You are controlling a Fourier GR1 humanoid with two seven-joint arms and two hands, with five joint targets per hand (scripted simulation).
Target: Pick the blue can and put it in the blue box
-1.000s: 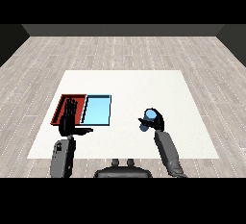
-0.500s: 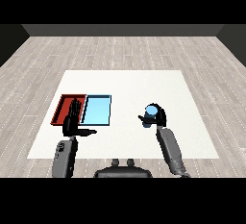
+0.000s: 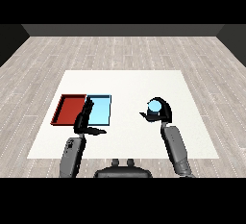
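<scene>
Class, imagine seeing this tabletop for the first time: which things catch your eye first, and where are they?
The right robot hand stands out, curled round a blue can right of centre on the white table. At the left, a red tray and light blue tray lie side by side, with the left robot hand open over their near edge.

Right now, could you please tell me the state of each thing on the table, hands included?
blue can: held in the right hand, off to the right of both trays.
right hand: curled round the can.
left hand: open, holding nothing, fingers straight.
light blue tray: holds nothing.
red tray: holds nothing.
</scene>
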